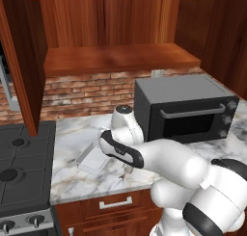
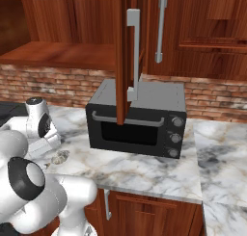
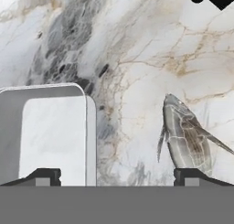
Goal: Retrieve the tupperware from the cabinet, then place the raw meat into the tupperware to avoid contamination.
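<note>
The tupperware [image 3: 50, 131] is a shallow pale square container lying on the marble counter; it also shows left of my arm [image 1: 91, 159]. The raw meat [image 3: 187, 136], a small grey-brown fish-shaped lump, lies on the counter just to the tupperware's right, apart from it [image 2: 60, 157]. My gripper [image 3: 118, 176] hangs open above the strip of counter between them. One fingertip [image 3: 43, 176] is over the container and the other stands at the near end of the meat, with nothing between them. The cabinet [image 1: 116, 59] above stands open, its shelf bare.
A black toaster oven [image 1: 185, 107] stands on the counter to the right, close behind my arm. The open cabinet door [image 2: 123, 57] with its silver bar handle juts out above the oven. A stove [image 1: 24, 167] adjoins the counter on the left. Drawers run below the counter's front edge.
</note>
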You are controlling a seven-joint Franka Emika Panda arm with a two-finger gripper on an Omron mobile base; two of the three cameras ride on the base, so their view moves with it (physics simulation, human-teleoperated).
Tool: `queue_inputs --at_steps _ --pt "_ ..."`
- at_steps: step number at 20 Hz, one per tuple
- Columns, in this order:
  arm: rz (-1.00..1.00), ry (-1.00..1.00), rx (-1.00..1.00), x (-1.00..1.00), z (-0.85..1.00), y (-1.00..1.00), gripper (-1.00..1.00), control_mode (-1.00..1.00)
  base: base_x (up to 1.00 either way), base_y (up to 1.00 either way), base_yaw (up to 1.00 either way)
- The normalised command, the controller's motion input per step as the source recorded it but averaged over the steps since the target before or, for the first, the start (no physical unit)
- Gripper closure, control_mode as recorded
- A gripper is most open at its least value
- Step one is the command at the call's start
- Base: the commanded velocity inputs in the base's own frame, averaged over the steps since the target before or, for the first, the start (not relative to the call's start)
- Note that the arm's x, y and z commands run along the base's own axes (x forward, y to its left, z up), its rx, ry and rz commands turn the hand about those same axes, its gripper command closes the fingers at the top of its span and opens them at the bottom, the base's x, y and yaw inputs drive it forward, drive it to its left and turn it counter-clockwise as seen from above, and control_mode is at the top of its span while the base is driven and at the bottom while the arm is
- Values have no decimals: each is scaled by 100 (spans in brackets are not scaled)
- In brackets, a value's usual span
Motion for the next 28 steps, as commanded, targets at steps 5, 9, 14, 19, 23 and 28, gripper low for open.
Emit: queue_inputs --at_steps 5,9,14,19,23,28 --pt "2 -4 -8 -45 -12 -43 -100 -100 0 0 0" --pt "2 -4 -3 -47 -27 -52 -100 -100 0 0 0" --pt "2 -2 0 -20 -24 -20 -100 -100 0 0 0" --pt "1 0 0 3 -12 -2 -100 -100 0 0 0" --pt "1 2 0 28 -6 0 -100 -100 0 0 0" --pt "2 6 0 38 -5 0 -100 -100 0 0 0"
